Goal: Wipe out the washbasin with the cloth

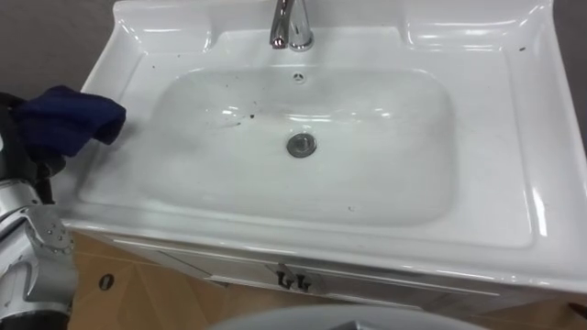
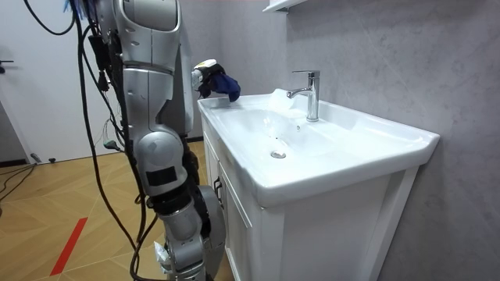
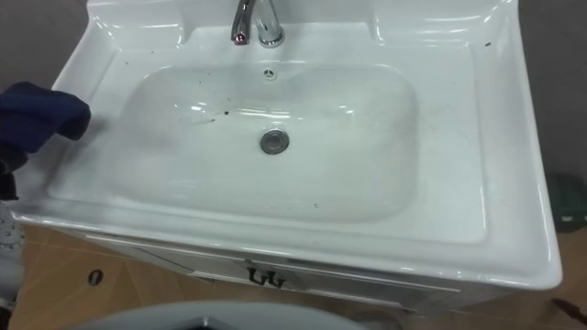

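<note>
A white ceramic basin (image 1: 514, 137) lies below me, with a chrome faucet (image 1: 292, 23) at its back and a round drain (image 1: 301, 144) in the bowl. Dark specks and smears (image 1: 234, 115) mark the bowl's back left slope. My left hand (image 1: 35, 163) is at the basin's left edge, curled round a bunched dark blue cloth (image 1: 64, 117) that hangs just over the rim. In the room view I stand upright at the front of the basin, and the left hand (image 2: 205, 75) holds the cloth (image 2: 223, 84) above the far corner.
The basin sits on a white cabinet (image 2: 328, 226) with small dark door handles (image 1: 292, 280) under the front edge. The grey wall (image 2: 375, 47) rises behind the faucet. Wooden floor (image 2: 47, 211) spreads around the cabinet.
</note>
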